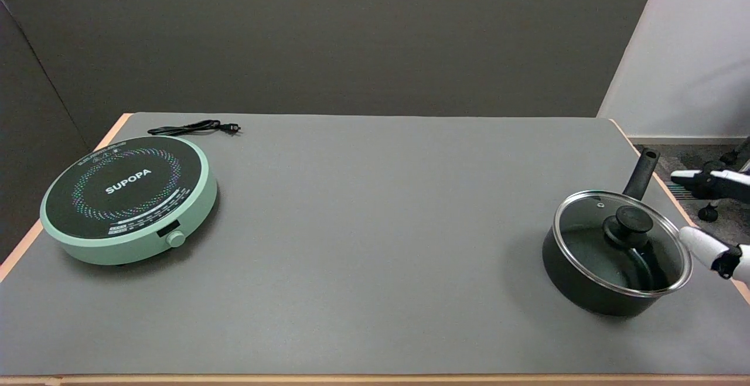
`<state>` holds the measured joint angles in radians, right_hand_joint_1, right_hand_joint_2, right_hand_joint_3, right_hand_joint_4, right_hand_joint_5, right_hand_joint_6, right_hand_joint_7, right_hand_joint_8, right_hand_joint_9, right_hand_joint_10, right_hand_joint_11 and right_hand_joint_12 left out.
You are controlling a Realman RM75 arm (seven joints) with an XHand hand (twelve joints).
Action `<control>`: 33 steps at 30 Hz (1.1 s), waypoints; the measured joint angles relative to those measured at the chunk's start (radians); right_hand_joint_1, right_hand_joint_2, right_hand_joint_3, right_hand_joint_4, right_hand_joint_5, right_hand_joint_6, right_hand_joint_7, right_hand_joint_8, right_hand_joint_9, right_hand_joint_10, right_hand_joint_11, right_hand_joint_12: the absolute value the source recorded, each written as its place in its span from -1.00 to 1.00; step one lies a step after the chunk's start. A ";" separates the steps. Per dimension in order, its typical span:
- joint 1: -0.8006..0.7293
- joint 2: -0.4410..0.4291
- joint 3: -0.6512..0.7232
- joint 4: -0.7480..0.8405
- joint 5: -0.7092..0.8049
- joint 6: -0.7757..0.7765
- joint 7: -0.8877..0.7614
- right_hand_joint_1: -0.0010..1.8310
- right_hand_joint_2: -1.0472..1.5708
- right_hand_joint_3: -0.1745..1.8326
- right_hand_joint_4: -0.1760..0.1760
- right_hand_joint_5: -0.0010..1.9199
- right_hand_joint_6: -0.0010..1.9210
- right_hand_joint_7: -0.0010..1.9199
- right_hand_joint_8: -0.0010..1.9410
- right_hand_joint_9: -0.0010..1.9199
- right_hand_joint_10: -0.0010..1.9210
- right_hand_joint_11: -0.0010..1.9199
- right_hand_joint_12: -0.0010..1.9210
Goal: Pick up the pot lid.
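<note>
A glass pot lid (622,243) with a metal rim and a black knob (633,221) sits on a black saucepan (592,283) at the table's right side. The pan's long handle (641,174) points away toward the far right edge. My right hand (718,216) enters from the right edge of the head view, only partly in frame. Its white fingers are spread, one fingertip (691,238) close to the lid's right rim, another (682,176) by the handle. It holds nothing.
A mint-green induction cooker (130,197) stands at the table's left side, its black cord (193,127) lying behind it. The table's right edge (662,181) runs just beyond the saucepan. A chair base shows on the floor at right.
</note>
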<state>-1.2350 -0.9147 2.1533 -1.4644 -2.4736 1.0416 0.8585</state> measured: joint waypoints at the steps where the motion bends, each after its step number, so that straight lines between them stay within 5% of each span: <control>1: -0.001 0.002 -0.006 0.001 0.000 0.000 -0.003 -0.42 0.18 0.09 1.00 -0.44 -0.73 -0.35 -0.80 -0.35 -0.61 -0.57 -0.23; 33: 0.012 0.164 -0.116 0.029 -0.002 -0.005 -0.383 -0.17 0.16 0.17 0.97 -0.51 -0.78 -0.44 -0.82 -0.40 -0.66 -0.60 -0.31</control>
<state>-1.2233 -0.7509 2.0378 -1.4350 -2.4752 1.0363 0.4752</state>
